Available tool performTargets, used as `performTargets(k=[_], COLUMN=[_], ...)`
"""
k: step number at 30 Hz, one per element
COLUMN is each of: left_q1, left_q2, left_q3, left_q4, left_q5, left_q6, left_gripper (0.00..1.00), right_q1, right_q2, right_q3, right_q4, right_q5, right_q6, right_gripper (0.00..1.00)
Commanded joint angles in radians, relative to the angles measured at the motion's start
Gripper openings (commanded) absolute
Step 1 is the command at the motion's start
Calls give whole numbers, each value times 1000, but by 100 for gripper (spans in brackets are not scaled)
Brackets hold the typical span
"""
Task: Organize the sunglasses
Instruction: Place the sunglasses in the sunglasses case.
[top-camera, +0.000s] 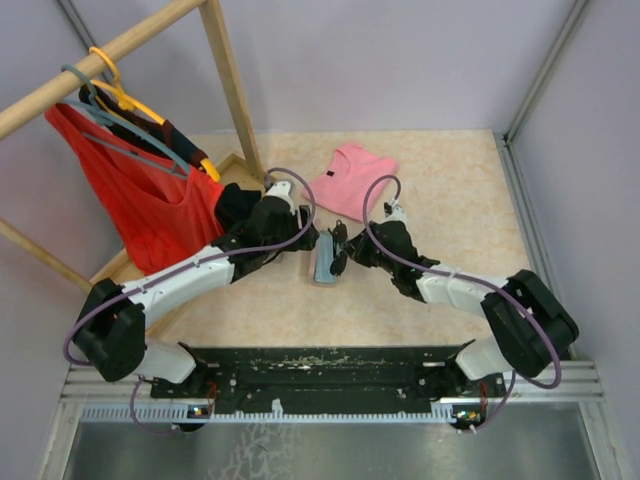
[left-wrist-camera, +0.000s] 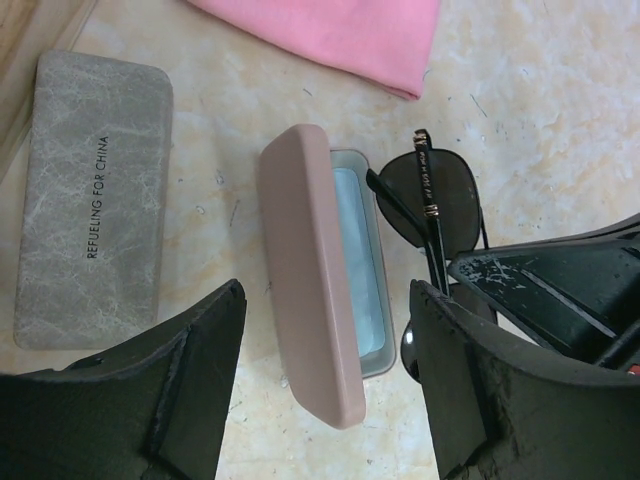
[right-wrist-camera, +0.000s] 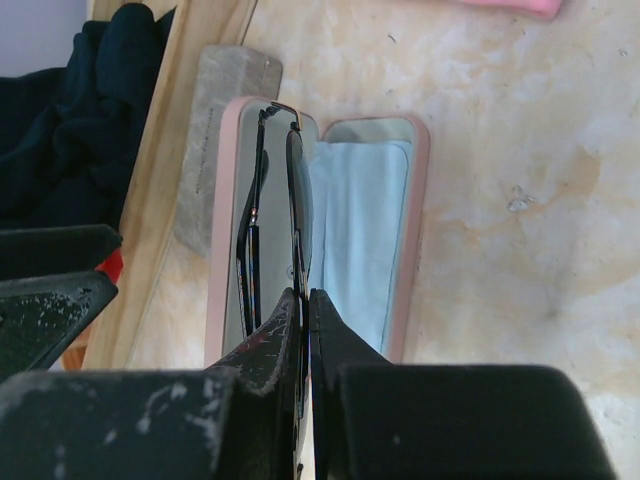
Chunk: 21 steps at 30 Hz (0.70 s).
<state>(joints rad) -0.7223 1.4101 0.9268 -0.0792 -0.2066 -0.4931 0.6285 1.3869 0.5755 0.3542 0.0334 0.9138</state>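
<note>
**While L jaws gape, R pinches sunglasses at the pink case**

Where the wooden rack (top-camera: 230, 90) stands at far left, a red garment (top-camera: 150, 205) hangs from it on hangers, w/ the L arm reaching past its base. Next over, a grey case (left-wrist-camera: 95, 200) lies flat & closed, printed "REFUELING FOR CHINA", well apart from the L fingers. L gripper (left-wrist-camera: 328, 300) hangs over the pink case (left-wrist-camera: 305, 290), jaws spread wide, one finger each side, gripping nothing. That case sits hinged open on the table (top-camera: 450, 180), approx midway btw the two grippers, w/ a light-blue cloth (left-wrist-camera: 358, 260) lying in one half. Seen from the L wrist, just right of the cloth, one pair of sunglasses (right-wrist-camera: 270, 200) stands on edge, folded, w/ dark lenses & thin arms, at the case's open side. Can't tell whether the frame touches the lining. R gripper (right-wrist-camera: 305, 315) has its jaws clenched tight on the middle of that pair. Beyond the case, a pink garment (top-camera: 350, 180) lies flat on the table.
</note>
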Motion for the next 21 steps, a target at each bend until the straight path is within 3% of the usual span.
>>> performTargets(k=[1, 21], left_q1=[9, 9], left_q2=[1, 31], left_q3=[-17, -29], left_q4=[53, 49], left_q5=[19, 58], left_q6=[-7, -5], left_gripper=[72, 71], right_q1=[14, 47], right_q2=[61, 229], right_q3=[69, 107], right_q4=[130, 193], right_q5=[22, 46], right_q6=[11, 19], right_gripper=[0, 0])
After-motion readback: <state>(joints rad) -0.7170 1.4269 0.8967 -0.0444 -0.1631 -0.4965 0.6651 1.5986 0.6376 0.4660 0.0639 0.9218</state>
